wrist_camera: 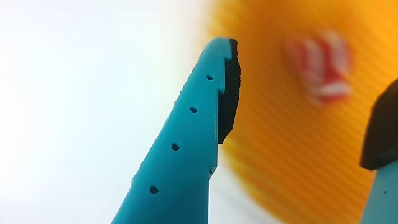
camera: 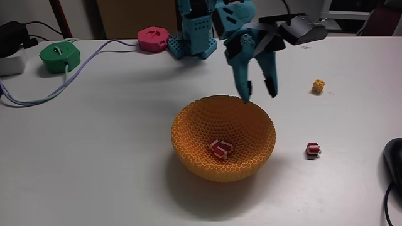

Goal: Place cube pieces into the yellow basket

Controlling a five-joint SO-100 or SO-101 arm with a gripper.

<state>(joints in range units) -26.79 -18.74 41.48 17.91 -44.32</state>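
Fixed view: gripper (camera: 259, 93) hanging over the far rim of the yellow basket (camera: 188, 135), jaws spread, holding nothing. One cube piece (camera: 220, 149) already inside, another (camera: 313, 149) on the table (camera: 94, 157) just right of it.

Wrist view: blurred basket wall (wrist_camera: 280, 168), striped cube (wrist_camera: 323, 68) between the parted, empty fingers.

Likely between deposits; next: swing right, descend over the outside cube.

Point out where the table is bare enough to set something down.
Bare: the wide near-left stretch left of the yellow basket, below the cable. Crowded: right side, with the red-white cube, yellow cube and open gripper.
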